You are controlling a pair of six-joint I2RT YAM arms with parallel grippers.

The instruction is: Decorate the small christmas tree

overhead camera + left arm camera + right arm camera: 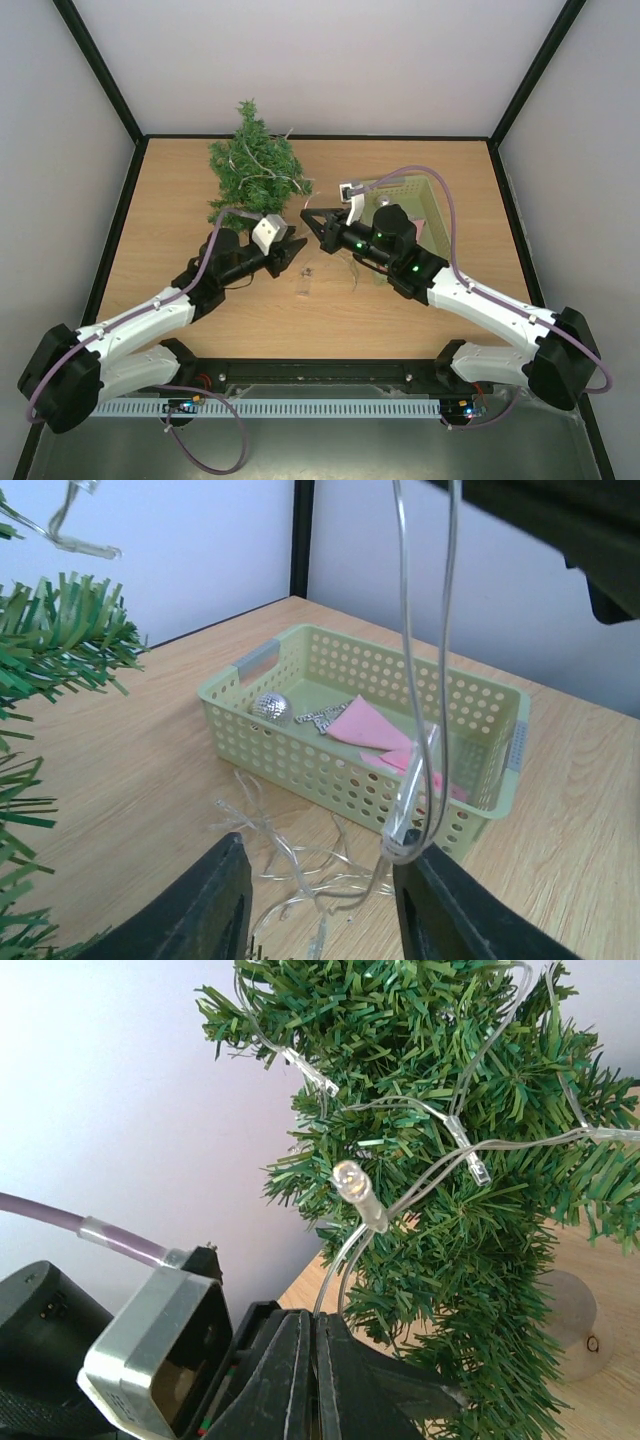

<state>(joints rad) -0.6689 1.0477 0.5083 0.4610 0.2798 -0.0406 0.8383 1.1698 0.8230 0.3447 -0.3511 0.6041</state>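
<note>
Light string draped over the small christmas tree, upright near the table's far edge.
Right gripper pinches its wire; left gripper spread wide before a pale green basket.

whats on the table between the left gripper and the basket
A loose tangle of clear light string lies on the wood between the left gripper and the basket; the left wrist view shows it best.

A robotics lab cell: white panel walls, black frame posts and a wooden table carrying bolted arms.
</note>
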